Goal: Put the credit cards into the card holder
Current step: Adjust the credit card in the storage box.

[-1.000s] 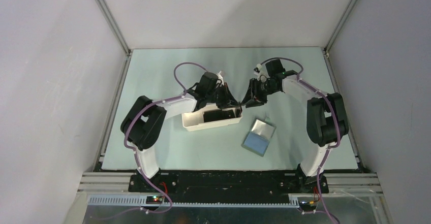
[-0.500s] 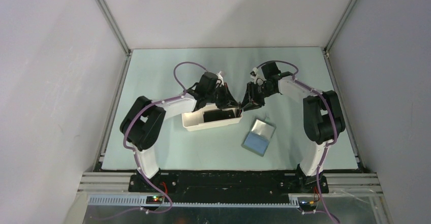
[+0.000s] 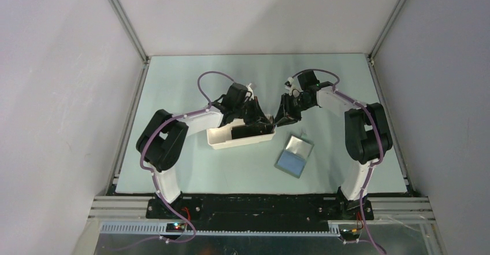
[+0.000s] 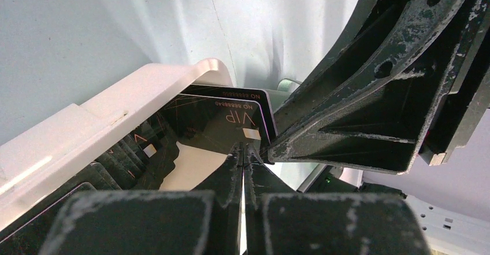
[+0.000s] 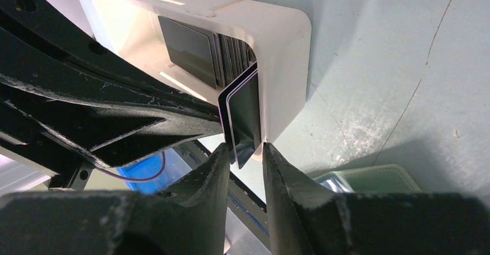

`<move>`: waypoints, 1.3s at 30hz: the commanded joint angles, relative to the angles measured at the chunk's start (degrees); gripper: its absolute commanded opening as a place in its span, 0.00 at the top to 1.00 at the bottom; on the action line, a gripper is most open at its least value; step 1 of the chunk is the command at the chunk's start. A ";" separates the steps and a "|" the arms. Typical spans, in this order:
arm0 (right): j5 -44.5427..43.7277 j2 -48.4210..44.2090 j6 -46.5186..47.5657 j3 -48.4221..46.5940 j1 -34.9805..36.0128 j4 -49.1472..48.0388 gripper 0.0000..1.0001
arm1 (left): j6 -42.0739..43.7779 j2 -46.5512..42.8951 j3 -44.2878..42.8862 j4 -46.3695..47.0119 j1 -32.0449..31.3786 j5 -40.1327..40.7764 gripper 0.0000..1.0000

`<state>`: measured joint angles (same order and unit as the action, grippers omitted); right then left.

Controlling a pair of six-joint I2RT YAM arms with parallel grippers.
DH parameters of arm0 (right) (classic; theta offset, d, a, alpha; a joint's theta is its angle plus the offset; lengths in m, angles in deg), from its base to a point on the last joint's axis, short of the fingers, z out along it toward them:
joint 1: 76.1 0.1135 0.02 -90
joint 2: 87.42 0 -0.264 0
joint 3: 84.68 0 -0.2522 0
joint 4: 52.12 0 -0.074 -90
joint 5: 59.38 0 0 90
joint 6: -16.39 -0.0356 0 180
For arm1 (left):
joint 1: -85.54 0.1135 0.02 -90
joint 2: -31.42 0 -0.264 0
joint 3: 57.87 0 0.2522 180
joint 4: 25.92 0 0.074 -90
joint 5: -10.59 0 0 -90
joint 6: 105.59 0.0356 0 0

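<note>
Several dark credit cards (image 5: pixel 199 52) stand in a long white tray (image 3: pixel 222 141). At its right end, two of them (image 4: pixel 225 119) (image 5: pixel 242 116) stick out over the rim. My left gripper (image 3: pixel 267 122) (image 4: pixel 245 151) is shut, its tips pressed against the underside of these two cards. My right gripper (image 3: pixel 278 120) (image 5: pixel 245 148) faces it from the right. Its jaws stand narrowly open on either side of the cards' protruding corner, with small gaps showing. The grey-green card holder (image 3: pixel 294 155) (image 5: pixel 375 180) lies open on the table, right of and nearer than the tray.
The right gripper's finger (image 4: pixel 358 104) crowds close over the left gripper at the tray (image 4: pixel 115 110) end. Grey walls with metal corner posts (image 3: pixel 124 21) enclose the pale table.
My right gripper has shifted slightly at the tray's end and its jaws have narrowed around the raised cards. The left gripper stays shut at the same spot.
</note>
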<state>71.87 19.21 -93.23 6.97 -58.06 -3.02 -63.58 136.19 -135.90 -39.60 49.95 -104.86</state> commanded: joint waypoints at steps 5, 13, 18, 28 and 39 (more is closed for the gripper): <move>2.57 -0.82 0.54 0.07 -0.52 -0.50 0.63 | -0.01 -3.30 -0.06 0.29 0.59 0.38 0.72; 3.14 -1.16 0.37 0.05 -0.73 -0.48 0.57 | -0.61 -3.79 0.00 0.37 0.72 1.32 0.54; 3.14 -1.05 0.51 0.06 -0.82 -0.46 0.57 | -0.85 -3.39 -0.59 0.47 0.70 1.56 0.54; 3.32 -2.38 1.01 0.09 -2.47 0.47 0.57 | -0.70 -1.46 -2.42 0.58 0.02 1.21 0.51; 4.23 -3.32 0.89 1.16 -4.22 0.09 0.59 | -0.75 0.32 -4.02 0.60 -0.65 1.48 0.56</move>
<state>74.91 18.73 -93.01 7.89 -61.82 -2.87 -64.15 135.69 -137.60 -40.26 49.56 -103.57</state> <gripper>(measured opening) 0.420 0.476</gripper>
